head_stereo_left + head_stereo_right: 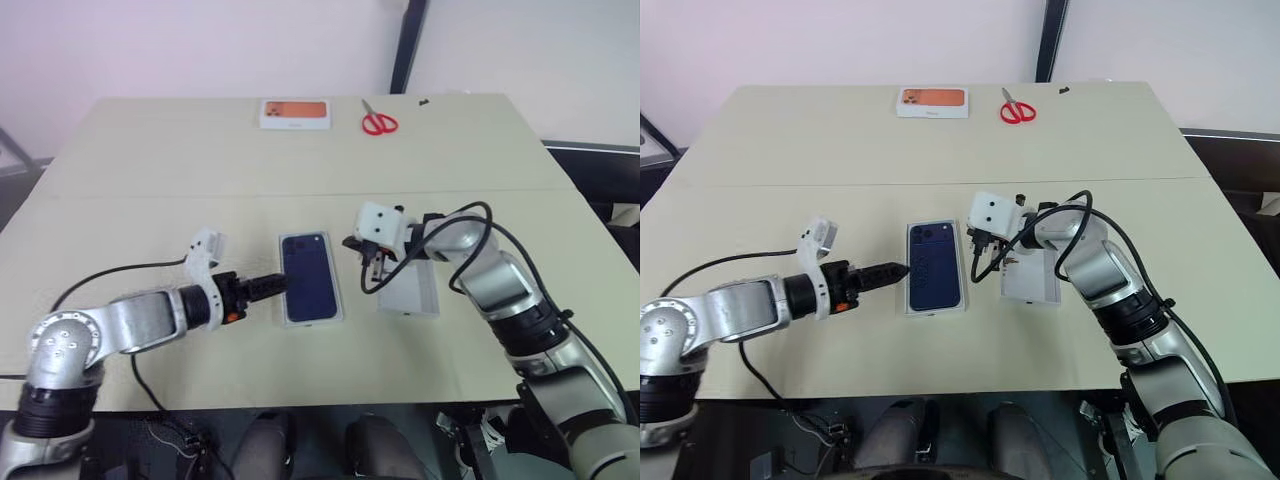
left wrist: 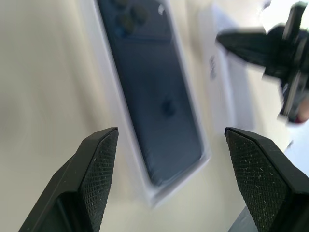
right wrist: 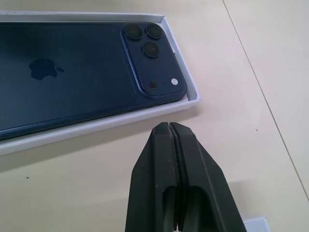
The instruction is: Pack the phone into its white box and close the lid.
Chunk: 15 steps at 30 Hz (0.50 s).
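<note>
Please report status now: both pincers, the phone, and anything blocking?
Left pincer open, empty. Right pincer shut, empty, beside the white box. Phone lies in box, back up. Lid still off, under right arm; nothing blocking.

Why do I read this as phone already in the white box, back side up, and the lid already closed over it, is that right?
Not quite. The phone does lie back side up in the white box, but the lid is not on it: it lies on the table beside the box, under the right tool. The right wrist view shows the phone uncovered.
</note>
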{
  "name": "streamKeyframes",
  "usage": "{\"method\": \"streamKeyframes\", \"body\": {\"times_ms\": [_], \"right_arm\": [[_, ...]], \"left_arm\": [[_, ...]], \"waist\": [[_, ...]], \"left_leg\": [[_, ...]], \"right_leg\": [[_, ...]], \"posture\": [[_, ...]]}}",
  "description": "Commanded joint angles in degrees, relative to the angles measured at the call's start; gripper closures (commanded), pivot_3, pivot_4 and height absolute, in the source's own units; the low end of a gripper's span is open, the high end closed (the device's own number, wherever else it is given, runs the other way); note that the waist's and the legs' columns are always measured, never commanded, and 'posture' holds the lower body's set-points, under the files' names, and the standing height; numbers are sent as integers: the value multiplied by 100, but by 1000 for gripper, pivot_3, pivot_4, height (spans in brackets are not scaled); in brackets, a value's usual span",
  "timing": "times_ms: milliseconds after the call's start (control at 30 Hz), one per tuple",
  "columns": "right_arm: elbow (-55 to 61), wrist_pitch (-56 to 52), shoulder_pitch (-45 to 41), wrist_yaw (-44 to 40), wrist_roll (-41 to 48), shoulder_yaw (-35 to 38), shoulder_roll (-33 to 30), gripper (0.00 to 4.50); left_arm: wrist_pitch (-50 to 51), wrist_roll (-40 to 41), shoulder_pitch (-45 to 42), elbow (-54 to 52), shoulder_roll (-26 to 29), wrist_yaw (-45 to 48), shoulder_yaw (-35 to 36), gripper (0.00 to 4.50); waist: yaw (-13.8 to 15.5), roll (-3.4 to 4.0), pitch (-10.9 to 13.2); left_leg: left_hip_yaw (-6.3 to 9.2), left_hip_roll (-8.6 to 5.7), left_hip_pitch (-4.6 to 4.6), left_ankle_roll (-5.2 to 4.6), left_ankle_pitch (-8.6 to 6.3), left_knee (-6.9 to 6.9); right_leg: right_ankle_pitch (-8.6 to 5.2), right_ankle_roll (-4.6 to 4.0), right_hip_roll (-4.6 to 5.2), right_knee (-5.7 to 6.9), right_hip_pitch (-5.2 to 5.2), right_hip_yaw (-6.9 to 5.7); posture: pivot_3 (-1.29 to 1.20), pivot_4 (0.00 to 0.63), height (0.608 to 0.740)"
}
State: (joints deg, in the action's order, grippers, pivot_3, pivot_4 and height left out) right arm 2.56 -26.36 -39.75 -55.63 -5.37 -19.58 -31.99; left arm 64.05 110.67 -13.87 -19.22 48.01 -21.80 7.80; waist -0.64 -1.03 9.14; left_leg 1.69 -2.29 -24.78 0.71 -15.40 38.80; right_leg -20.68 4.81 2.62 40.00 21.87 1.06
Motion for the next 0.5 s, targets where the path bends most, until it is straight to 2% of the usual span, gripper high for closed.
{"method": "streamKeyframes", "body": {"times_ms": [33,167,200,267,300,467,500], "right_arm": [[-23,153,-172,17,11,39,28,4500],[-109,195,-228,35,3,79,10,4500],[-124,204,-234,35,-2,95,-16,4500],[-127,201,-233,21,-2,131,-82,4500],[-110,200,-205,14,5,143,-109,4500],[161,44,-52,-84,31,143,-295,4500],[217,25,-53,-112,19,115,-320,4500]], "left_arm": [[53,-790,-299,-148,539,1134,396,796],[-385,-2397,-390,-127,943,2275,498,796],[-594,-3022,-406,-124,1086,2573,359,1030],[-1037,-4240,-472,-145,1355,3122,-54,1619],[-1296,-4786,-474,-184,1437,3415,-276,2101],[-1661,-6205,-759,-204,1398,4561,-1271,4446],[-1680,-6490,-854,-173,1410,4781,-1524,4446]], "waist": [[3,1,2],[-15,13,9],[-17,13,10],[-20,13,10],[-19,14,10],[-2,13,10],[-5,13,10]], "left_leg": [[0,0,0,0,0,0],[-2,-1,0,0,0,-7],[-3,-1,0,0,0,-9],[-4,-1,0,1,1,-18],[-5,-1,0,3,3,-25],[-7,-2,0,6,6,-48],[-7,-2,0,6,6,-50]], "right_leg": [[0,0,0,-3,-2,-1],[0,-1,-1,-6,-1,-1],[0,-1,-2,-6,0,0],[0,-1,-1,-7,6,0],[0,-1,-2,-11,6,1],[0,-1,1,-24,9,2],[0,-1,1,-25,9,3]], "posture": [[0,150,740],[0,150,740],[0,150,740],[0,150,740],[0,150,740],[0,150,740],[0,150,740]]}}
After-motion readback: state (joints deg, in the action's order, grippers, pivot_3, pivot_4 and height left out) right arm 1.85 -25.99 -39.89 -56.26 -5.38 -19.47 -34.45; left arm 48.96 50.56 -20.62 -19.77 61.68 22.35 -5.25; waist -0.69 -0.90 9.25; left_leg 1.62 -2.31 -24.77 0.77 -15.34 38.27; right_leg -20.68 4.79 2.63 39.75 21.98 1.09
